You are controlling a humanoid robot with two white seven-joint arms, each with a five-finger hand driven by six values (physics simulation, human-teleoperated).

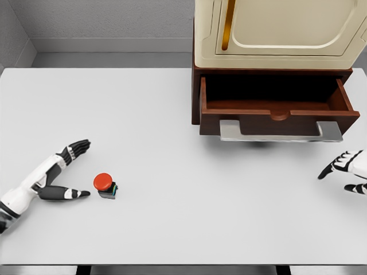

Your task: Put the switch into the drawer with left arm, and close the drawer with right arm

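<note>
The left hand point(57, 172) is white over the palm and forearm, with black fingers point(80, 146) banded in white at the knuckles and a dark grey thumb. The right hand point(350, 172) matches: white shell, black-and-white segmented fingers point(330, 171).

A broad white matte tabletop point(172, 229) fills most of the frame. At the upper right stands a cream, glossy cabinet body point(275, 34) with a recessed panel and a thin amber-gold vertical strip point(228, 23) near its left side. Behind the table, along the top left, runs a grey speckled wall point(103, 17) with a paler baseboard strip point(109, 44).
</note>
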